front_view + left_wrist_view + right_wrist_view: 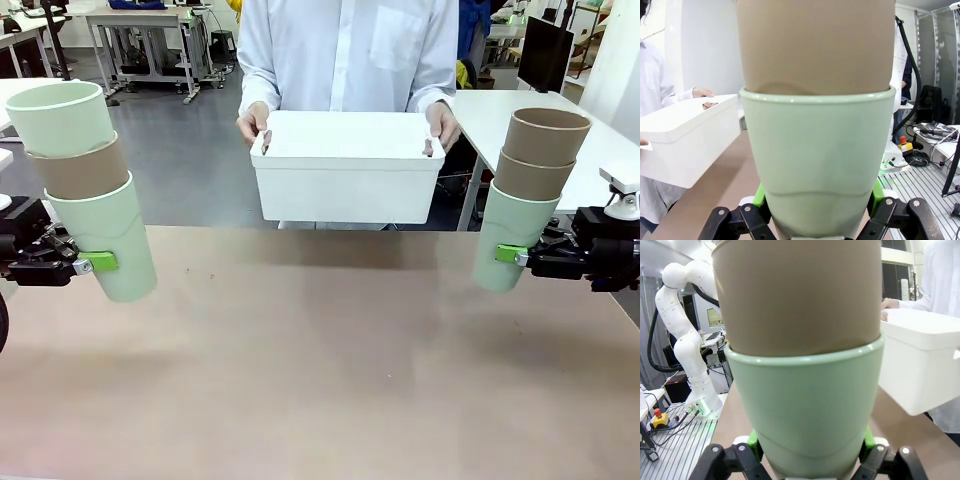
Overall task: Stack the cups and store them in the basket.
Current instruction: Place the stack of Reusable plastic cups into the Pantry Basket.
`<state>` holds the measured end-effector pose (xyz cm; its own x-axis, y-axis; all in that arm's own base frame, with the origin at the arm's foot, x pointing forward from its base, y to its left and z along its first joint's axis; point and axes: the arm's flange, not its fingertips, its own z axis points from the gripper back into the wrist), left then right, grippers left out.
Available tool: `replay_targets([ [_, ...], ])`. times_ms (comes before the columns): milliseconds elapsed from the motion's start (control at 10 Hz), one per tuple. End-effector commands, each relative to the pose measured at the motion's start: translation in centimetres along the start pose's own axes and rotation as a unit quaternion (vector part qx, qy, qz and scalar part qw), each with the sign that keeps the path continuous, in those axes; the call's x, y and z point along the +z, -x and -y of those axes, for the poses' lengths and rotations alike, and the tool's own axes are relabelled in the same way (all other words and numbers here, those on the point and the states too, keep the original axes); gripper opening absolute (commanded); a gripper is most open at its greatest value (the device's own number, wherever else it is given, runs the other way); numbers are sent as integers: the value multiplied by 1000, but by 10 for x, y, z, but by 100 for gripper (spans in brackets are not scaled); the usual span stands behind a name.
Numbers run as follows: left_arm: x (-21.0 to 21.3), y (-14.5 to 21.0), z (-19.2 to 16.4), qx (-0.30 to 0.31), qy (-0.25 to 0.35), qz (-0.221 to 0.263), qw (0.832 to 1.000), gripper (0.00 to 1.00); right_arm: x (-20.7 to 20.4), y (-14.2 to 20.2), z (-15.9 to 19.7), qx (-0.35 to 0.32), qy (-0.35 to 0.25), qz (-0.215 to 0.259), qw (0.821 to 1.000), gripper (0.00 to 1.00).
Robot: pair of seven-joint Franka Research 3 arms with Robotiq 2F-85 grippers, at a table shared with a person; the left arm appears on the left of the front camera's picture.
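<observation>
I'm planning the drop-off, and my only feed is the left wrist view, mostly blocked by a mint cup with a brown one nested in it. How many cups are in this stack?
Observer: Three. The left gripper grips the left stack by its bottom mint cup, which holds a tan-brown cup and then another mint one on top.
Operator: Is the other arm holding anything?
Observer: Yes. The right gripper holds the right stack, also three cups: mint at the bottom with two tan-brown cups above.
Operator: Where is the basket relative to both?
Observer: The person holds the basket with both hands at the far side of the table, about midway between the two stacks.
</observation>
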<state>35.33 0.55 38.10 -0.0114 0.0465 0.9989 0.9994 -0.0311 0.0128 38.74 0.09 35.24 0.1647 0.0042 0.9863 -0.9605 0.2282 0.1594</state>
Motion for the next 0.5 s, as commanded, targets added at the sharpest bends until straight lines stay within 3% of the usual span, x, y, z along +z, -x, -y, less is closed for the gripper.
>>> replay_targets([
  [0, -1, -2, 1, -1, 3, 3, 1000, 86, 0, -4, -1, 0, 0, 1, 1000, 86],
  [400, -1, -2, 1, -1, 3, 3, 1000, 86, 0, -4, -1, 0, 0, 1, 1000, 86],
])
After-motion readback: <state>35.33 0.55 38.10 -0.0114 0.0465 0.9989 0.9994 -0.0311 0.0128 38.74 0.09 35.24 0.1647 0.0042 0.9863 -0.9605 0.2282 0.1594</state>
